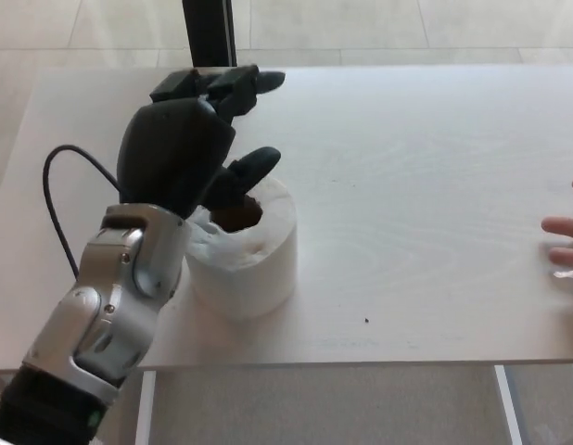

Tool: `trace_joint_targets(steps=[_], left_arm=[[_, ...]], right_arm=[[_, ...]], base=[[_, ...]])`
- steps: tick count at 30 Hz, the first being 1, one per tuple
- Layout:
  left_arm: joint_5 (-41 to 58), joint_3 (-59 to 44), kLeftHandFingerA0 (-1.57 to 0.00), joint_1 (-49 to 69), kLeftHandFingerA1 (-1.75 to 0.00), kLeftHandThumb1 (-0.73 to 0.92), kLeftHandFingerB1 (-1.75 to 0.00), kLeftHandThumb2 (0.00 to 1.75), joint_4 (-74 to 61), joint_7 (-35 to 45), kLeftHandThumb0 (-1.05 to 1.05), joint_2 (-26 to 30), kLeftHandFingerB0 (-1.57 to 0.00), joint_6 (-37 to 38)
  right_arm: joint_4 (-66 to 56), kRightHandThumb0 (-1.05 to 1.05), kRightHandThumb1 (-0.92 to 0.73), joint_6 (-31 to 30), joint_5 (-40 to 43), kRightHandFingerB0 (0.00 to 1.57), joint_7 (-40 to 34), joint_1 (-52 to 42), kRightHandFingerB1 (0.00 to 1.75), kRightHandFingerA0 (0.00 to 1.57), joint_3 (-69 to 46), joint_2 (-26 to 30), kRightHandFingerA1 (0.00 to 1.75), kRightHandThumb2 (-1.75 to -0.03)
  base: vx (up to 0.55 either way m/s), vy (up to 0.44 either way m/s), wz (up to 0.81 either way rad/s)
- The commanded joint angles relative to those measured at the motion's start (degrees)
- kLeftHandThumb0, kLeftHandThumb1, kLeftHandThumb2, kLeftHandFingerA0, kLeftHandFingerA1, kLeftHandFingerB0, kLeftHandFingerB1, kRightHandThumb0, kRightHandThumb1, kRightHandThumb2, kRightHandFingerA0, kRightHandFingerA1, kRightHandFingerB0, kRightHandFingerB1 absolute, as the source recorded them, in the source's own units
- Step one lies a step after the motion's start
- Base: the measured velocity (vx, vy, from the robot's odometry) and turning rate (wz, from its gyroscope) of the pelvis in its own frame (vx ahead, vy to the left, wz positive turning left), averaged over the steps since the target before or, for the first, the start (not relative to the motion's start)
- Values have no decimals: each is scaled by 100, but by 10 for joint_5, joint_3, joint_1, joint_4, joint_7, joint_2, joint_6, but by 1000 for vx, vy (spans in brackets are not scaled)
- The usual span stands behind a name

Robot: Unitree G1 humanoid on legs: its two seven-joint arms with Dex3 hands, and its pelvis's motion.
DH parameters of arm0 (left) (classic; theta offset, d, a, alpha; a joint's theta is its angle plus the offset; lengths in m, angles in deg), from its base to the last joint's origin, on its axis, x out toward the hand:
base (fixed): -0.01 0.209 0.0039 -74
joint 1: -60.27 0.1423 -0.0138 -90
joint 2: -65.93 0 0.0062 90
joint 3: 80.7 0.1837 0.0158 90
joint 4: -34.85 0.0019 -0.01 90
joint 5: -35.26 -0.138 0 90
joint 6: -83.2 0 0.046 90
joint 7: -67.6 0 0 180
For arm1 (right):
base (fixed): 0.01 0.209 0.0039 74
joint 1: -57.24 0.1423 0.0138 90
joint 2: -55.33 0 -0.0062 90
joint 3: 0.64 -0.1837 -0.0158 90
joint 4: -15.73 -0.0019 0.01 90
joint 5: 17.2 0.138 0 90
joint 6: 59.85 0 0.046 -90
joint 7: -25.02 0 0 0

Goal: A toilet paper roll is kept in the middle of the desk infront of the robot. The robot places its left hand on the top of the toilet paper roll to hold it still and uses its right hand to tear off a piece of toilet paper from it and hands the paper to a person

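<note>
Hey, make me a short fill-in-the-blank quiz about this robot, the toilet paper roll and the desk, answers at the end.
1. The toilet paper roll stands on a pale ____.
2. The only robot hand in view is the ____ hand.
3. A person's fingers show at the picture's ____ edge.
4. The roll's core hole faces ____.

Answers: desk; left; right; up

A dark post [209,32] stands beyond the desk at 12 o'clock, on a pale tiled floor [407,26].
</note>
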Motion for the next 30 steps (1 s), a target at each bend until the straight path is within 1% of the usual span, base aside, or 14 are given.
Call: trace_joint_targets(steps=[1,4,5,8,12,13,14,16,18,19,20,23,24,30], left_arm=[[85,-84,-5,-9,-55,68,-41,60,-181,108,-43,24,-22,-45],[107,-121,-3,-29,-54,69,-40,60,-220,123,-45,33,-20,-47],[108,-129,-4,-32,-52,71,-40,61,-230,129,-48,37,-22,-51],[120,-158,-3,-43,-55,73,-44,62,-265,146,-50,49,-20,-64],[135,-190,-6,-23,-53,72,-42,62,-296,150,-48,61,-20,-52],[136,-193,-6,-18,-53,72,-41,62,-302,154,-47,62,-20,-54],[135,-196,-6,-12,-54,72,-42,62,-312,159,-49,62,-21,-62],[133,-197,-7,-1,-54,72,-41,62,-325,165,-48,58,-23,-75],[131,-198,-7,1,-54,72,-41,62,-331,170,-48,55,-23,-81],[133,-199,-7,10,-53,71,-41,62,-331,169,-47,52,-24,-82],[137,-200,-8,11,-54,70,-42,62,-332,170,-47,47,-25,-87],[139,-199,-10,13,-54,68,-42,62,-329,167,-44,37,-28,-88],[138,-198,-8,14,-52,71,-40,62,-329,166,-46,35,-27,-88],[129,-196,-8,21,-52,71,-40,62,-332,166,-45,38,-25,-77]], right_arm=[[69,-29,-65,-3,-146,77,13,53,83,83,76,48,149,-59],[74,-29,-65,-36,-135,71,56,54,69,73,84,39,145,-62],[77,-34,-67,-46,-141,67,62,56,51,64,91,37,95,-59],[88,-38,-67,-78,-158,59,84,62,45,49,111,33,81,-60],[95,-59,-70,-102,-175,29,113,64,31,6,137,32,27,-63],[93,-64,-53,-105,-174,15,120,63,45,0,139,31,26,-90],[89,-75,-56,-108,-174,15,132,61,41,0,141,32,16,-87],[90,-65,-71,-104,-172,23,136,54,32,0,142,31,19,-64],[89,-65,-71,-104,-171,23,139,51,32,0,140,29,19,-64],[87,-65,-64,-110,-164,13,160,44,33,0,138,23,0,-77],[87,-88,-60,-113,-164,13,170,40,33,0,139,18,11,-86],[85,-76,-62,-132,-150,3,183,31,25,0,127,-2,0,-79],[84,-94,-64,-140,-145,4,187,27,21,0,122,-12,26,-95],[45,-103,-63,-172,-148,0,217,16,21,0,107,-33,26,-99]], base=[[0,0,0],[0,0,0],[0,0,0],[0,0,0],[0,0,0],[0,0,0],[0,0,0],[0,0,0],[0,0,0],[0,0,0],[0,0,0],[0,0,0],[0,0,0],[0,0,0]])
